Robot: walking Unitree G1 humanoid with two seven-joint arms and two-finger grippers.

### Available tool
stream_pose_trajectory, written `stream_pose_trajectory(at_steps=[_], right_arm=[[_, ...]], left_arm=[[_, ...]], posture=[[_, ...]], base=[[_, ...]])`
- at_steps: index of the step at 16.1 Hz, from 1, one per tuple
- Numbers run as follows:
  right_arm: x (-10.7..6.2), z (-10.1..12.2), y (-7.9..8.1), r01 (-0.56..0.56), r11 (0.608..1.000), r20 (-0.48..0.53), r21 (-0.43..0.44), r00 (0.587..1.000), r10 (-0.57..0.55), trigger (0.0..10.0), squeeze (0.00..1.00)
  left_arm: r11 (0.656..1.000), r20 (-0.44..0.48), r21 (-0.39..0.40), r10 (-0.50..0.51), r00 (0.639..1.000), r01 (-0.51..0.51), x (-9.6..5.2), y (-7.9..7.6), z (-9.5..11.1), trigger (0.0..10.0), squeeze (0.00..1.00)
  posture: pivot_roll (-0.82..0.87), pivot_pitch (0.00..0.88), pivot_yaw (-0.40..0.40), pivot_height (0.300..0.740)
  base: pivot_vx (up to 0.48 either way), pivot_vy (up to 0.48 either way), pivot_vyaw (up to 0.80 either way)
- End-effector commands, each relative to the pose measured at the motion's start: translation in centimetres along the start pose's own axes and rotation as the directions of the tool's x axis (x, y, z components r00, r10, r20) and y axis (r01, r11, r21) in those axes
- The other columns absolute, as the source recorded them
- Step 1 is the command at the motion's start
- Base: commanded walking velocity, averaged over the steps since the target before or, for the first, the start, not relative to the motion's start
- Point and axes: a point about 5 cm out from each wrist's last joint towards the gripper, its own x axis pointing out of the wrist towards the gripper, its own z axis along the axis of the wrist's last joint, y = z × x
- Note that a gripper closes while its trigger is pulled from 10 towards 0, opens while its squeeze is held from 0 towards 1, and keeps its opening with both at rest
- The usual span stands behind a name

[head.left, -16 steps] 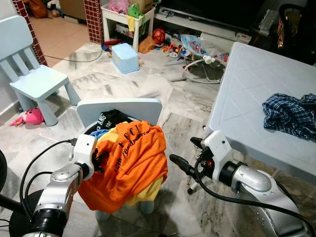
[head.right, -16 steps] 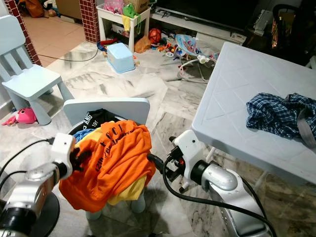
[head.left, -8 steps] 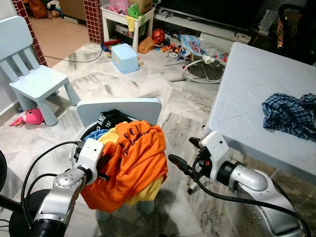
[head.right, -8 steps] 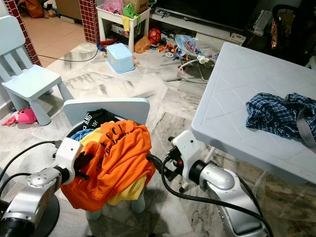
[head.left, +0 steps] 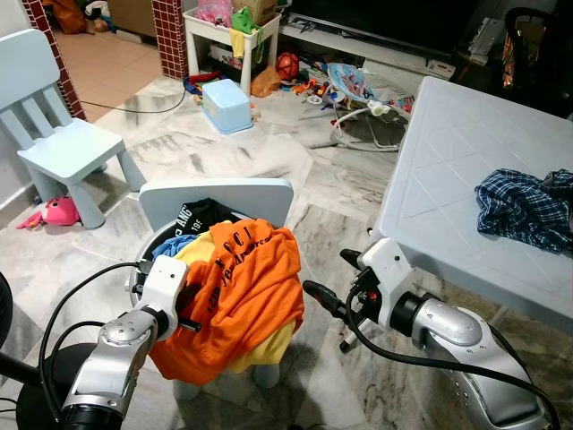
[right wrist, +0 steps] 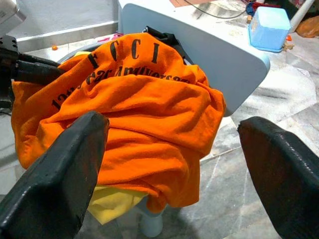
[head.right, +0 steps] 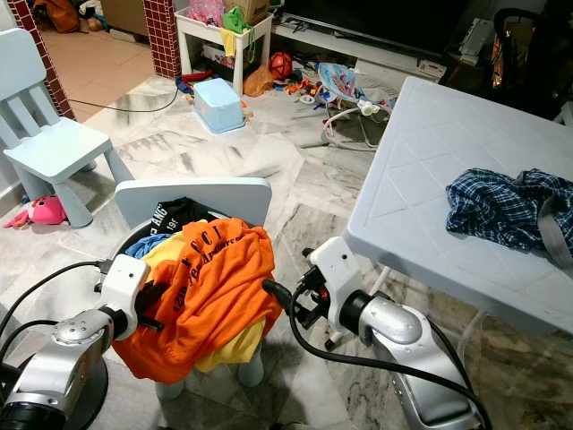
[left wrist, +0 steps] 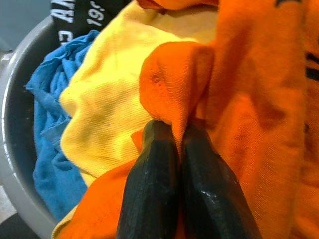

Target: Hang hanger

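My left gripper (left wrist: 172, 134) has slid in toward three o'clock and now pinches a fold of the orange shirt (head.left: 246, 291). My right gripper (head.left: 324, 285) has crept a little toward nine o'clock, nearer the shirt, fingers wide apart.

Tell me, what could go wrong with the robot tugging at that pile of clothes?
1. The left gripper pinches only a small fold of the orange shirt, so it could slip free.
2. That shirt lies over a yellow garment and blue cloth in the basket; pulling may drag those out onto the floor.
3. The right gripper is open beside the pile, so the shirt may sag from one hold.
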Motion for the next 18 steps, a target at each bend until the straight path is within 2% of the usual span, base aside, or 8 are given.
stream_pose_trajectory(at_steps=[1,5,6,9,11,14,16,18], right_arm=[[0.1,0.0,-0.1,-0.002,1.000,-0.003,-0.007,1.000,0.002,10.0,0.00],[0.3,0.0,0.1,-0.010,1.000,0.001,-0.005,1.000,0.010,10.0,0.00],[0.4,-0.1,0.2,-0.012,1.000,0.002,-0.003,1.000,0.012,10.0,0.00],[0.5,-0.1,0.2,-0.012,1.000,0.002,-0.002,1.000,0.012,10.0,0.00],[0.6,-0.2,0.3,-0.009,1.000,0.003,0.005,1.000,0.009,10.0,0.00],[0.9,-0.2,0.4,-0.001,1.000,0.012,0.014,1.000,0.000,10.0,0.00],[1.3,-0.2,0.4,0.009,1.000,0.026,0.025,1.000,-0.010,10.0,0.00],[1.8,-0.1,0.3,0.021,0.999,0.042,0.036,0.999,-0.022,10.0,0.00]], left_arm=[[1.000,0.002,-0.013,0.006,1.000,-0.006,-0.2,-0.2,0.0,10.0,0.00],[1.000,-0.004,-0.017,0.007,1.000,-0.007,-0.4,-0.3,-0.1,10.0,0.00],[1.000,0.003,-0.024,0.004,1.000,-0.004,-0.4,-0.3,0.0,0.0,0.00],[1.000,0.010,-0.028,-0.001,1.000,0.001,-0.5,-0.3,0.1,0.0,0.00],[1.000,0.031,0.023,0.002,1.000,-0.003,-0.9,-0.4,0.5,0.0,0.00],[0.991,0.140,0.070,0.101,0.985,-0.111,-1.4,0.1,2.0,0.0,0.00],[0.974,0.238,0.088,0.184,0.954,-0.210,-2.2,0.3,3.3,0.0,0.00],[0.959,0.318,0.019,0.264,0.911,-0.284,-3.5,-0.4,4.0,0.0,0.00]], posture=[[-0.13,0.082,-0.149,0.740],[-0.13,0.082,-0.149,0.740],[-0.12,0.079,-0.150,0.740],[-0.12,0.082,-0.149,0.740],[-0.11,0.084,-0.143,0.740],[-0.09,0.078,-0.135,0.740],[-0.07,0.068,-0.128,0.740],[-0.04,0.056,-0.116,0.740]], base=[[0.000,0.000,0.00],[0.000,0.000,0.00],[0.000,0.000,0.00],[0.000,0.000,0.00],[0.000,0.000,0.00],[0.000,0.000,0.00],[0.000,0.000,0.00],[0.000,0.000,0.00]])
